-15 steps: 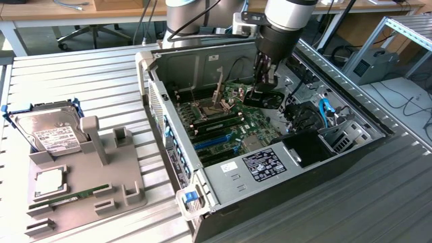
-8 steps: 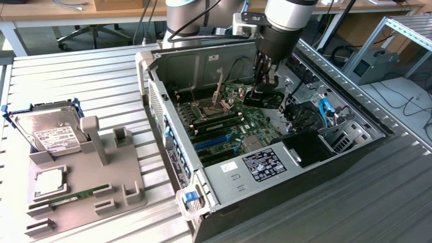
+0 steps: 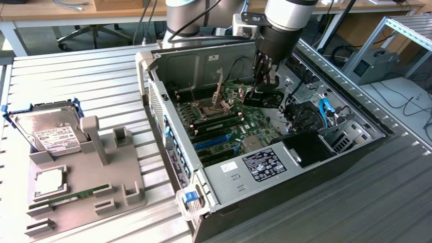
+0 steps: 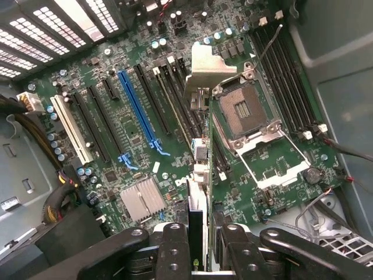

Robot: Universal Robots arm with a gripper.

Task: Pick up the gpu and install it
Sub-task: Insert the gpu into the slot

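Pincer (image 4: 201, 245) gripping gpu (image 4: 199, 175) above motherboard (image 4: 145, 105), slatted metal table (image 3: 81, 81).

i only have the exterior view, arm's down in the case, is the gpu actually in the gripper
observer: yes, the wrist view shows the gripper shut on the gpu, held edge-on
operator: where's the bracket
observer: the silver bracket is at the end away from the gripper
operator: over which slot
observer: over the black slots between the blue slot and the open cpu socket; seated or not, can't tell
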